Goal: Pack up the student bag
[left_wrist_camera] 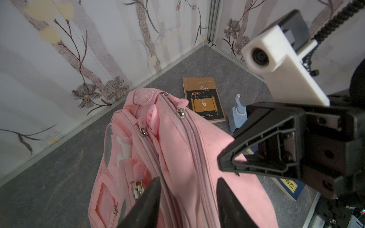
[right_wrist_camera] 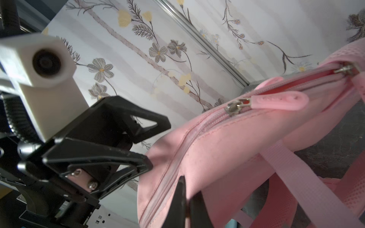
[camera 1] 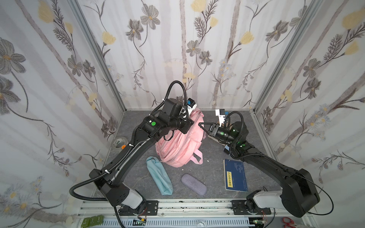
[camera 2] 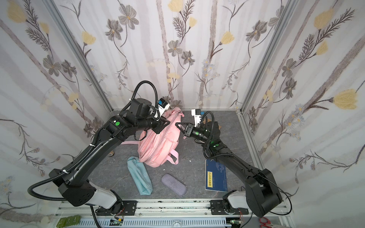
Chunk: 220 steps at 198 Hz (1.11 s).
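Student bag [camera 1: 178, 146] — soft, puffy pink fabric, stitched zip seams.

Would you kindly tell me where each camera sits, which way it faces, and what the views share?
Both top views: high above the front edge, looking down at the table and back wall; left arm and right arm show.
Left wrist: behind the left hand, looking past its open fingers onto the bag; right hand shows, closed on it.
Right wrist: behind the right hand, looking along the bag toward the left hand.
Shared: all see the bag; each wrist view catches the other's camera.
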### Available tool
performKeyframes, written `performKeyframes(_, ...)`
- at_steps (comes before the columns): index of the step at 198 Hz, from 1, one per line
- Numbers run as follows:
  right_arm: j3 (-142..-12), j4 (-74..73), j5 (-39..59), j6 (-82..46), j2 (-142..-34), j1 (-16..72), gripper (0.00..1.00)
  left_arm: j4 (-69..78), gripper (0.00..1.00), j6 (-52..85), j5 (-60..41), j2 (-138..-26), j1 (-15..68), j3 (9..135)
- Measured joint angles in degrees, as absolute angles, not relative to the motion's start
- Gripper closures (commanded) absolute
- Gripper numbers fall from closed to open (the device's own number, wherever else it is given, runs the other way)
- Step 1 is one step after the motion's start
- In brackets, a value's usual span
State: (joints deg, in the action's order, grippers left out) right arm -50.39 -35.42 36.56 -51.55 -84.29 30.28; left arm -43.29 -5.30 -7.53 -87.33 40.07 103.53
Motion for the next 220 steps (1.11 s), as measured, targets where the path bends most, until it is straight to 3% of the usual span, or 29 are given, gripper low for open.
performKeyframes(25, -51.3, -32.7, 34.3, -46.0, -83.3, 31.9, 1.00, -44.0, 0.50, -1.1, -7.4, -90.2, 40.1, 107.0)
performKeyframes(72, -50.6, -29.9, 29.6, -40.8, -81.9, 33.5, 1.00, -52.3, 0.61, 5.1, -6.6, -95.7, 40.1, 114.8)
performKeyframes(104, -50.3, -28.7, 27.6, -38.9, -81.3, 33.7, 1.00, -56.2, 0.57, 7.6, -6.1, -95.1, 40.1, 114.3)
performKeyframes(121, -50.3, -28.5, 26.7, -38.5, -81.3, 33.7, 1.00, -57.5, 0.60, 8.4, -6.5, -94.4, 40.1, 113.0)
performKeyframes(154, -50.3, -28.1, 26.5, -37.8, -81.3, 33.8, 1.00, -58.4, 0.80, 8.6, -7.6, -94.2, 40.1, 111.8)
performKeyframes(169, -50.5, -28.1, 26.4, -37.6, -81.4, 33.8, 1.00, -58.4, 1.00, 8.6, -7.8, -94.4, 40.1, 111.8)
performKeyframes(220, -51.1, -26.0, 24.5, -37.1, -81.6, 34.0, 1.00, -56.3, 1.00, 6.8, -6.2, -94.8, 40.0, 110.7)
